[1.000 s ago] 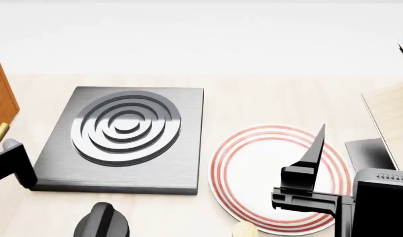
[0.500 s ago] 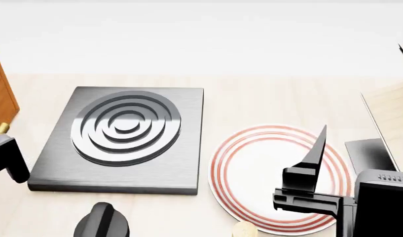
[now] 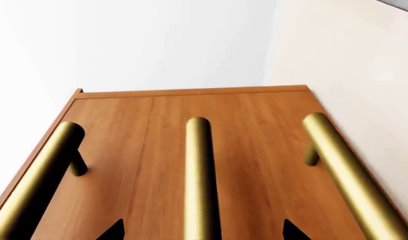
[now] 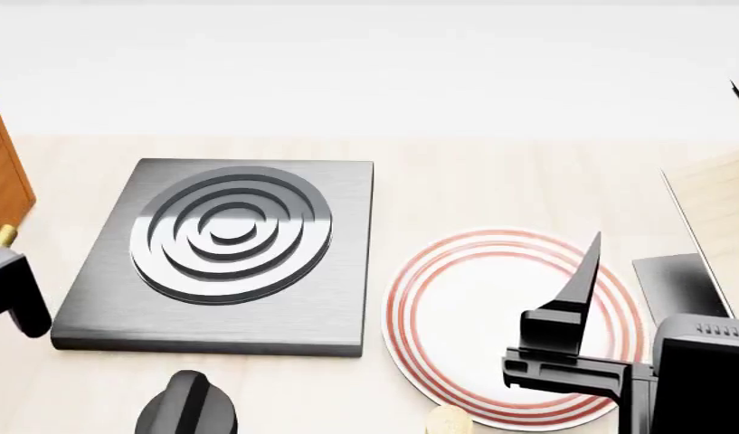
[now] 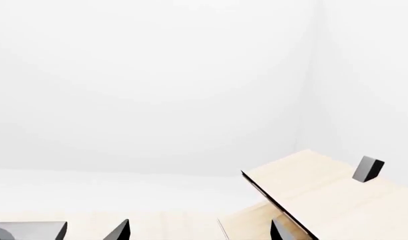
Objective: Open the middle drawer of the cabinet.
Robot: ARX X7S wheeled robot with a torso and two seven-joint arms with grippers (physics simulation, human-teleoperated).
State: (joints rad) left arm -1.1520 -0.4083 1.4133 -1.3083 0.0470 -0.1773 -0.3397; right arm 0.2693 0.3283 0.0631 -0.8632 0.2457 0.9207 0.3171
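While the left gripper (image 3: pixel 200 231) faces the cabinet (image 3: pixel 190 150) front, its two dark fingertips (image 3: pixel 114 231) stand spread either side of the middle drawer's (image 3: pixel 257 165) brass handle (image 3: pixel 198 175), gripping nothing, with the other two handles out toward nine and three o'clock. From the head, the cabinet (image 4: pixel 1 172) sits at nine o'clock beside the black hob (image 4: pixel 231 253). At five o'clock the right gripper (image 4: pixel 574 316) hangs over the red-ringed plate (image 4: pixel 466 298), fingers parted and empty.
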